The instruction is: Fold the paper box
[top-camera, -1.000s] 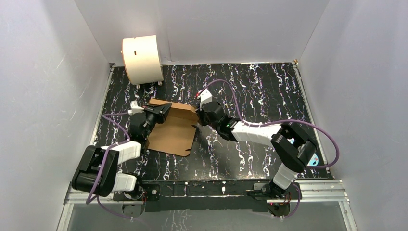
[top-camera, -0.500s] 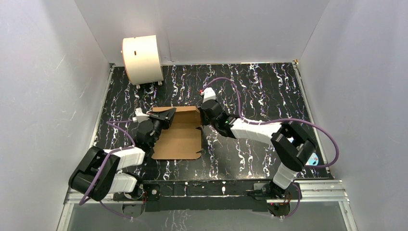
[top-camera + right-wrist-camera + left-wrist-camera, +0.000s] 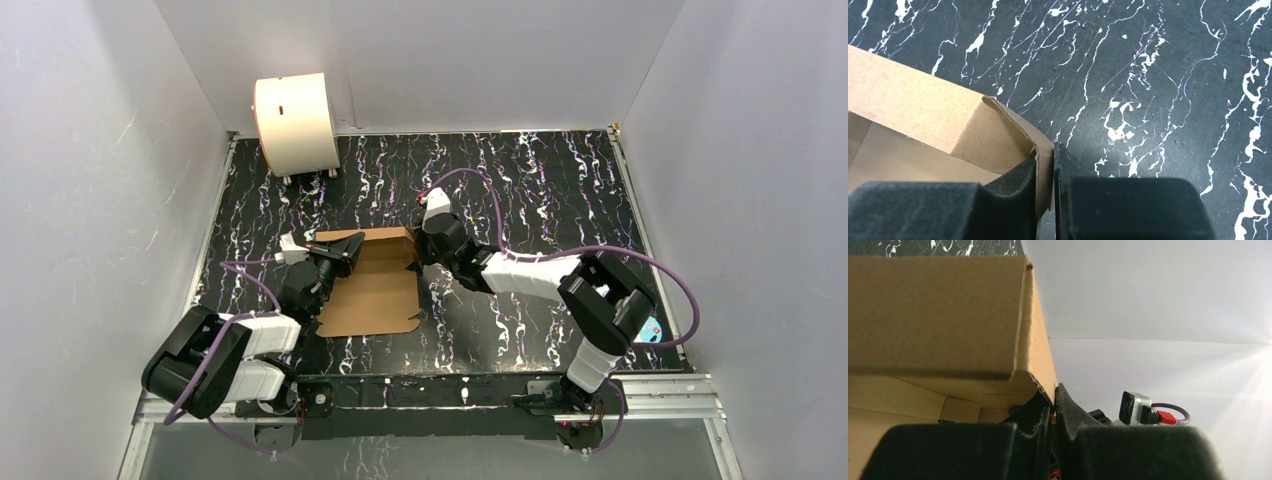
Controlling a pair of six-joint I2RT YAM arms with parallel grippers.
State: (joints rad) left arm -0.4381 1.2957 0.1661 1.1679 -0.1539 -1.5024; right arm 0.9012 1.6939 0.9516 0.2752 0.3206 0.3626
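You see a black table (image 3: 540, 170) with white veins, closed in by plain white walls (image 3: 90, 200) on three sides. A cream-white drum (image 3: 295, 122) stands in its far left corner, and a metal rail (image 3: 420, 392) runs along the near edge.

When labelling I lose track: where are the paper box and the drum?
paper box (image 3: 375, 290): top external view, flat brown panel.
cream-white drum (image 3: 300, 125): top external view, curved side.

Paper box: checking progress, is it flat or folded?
Partly folded: the paper box has raised walls, pinched by left gripper and right gripper; its near panel lies flat.
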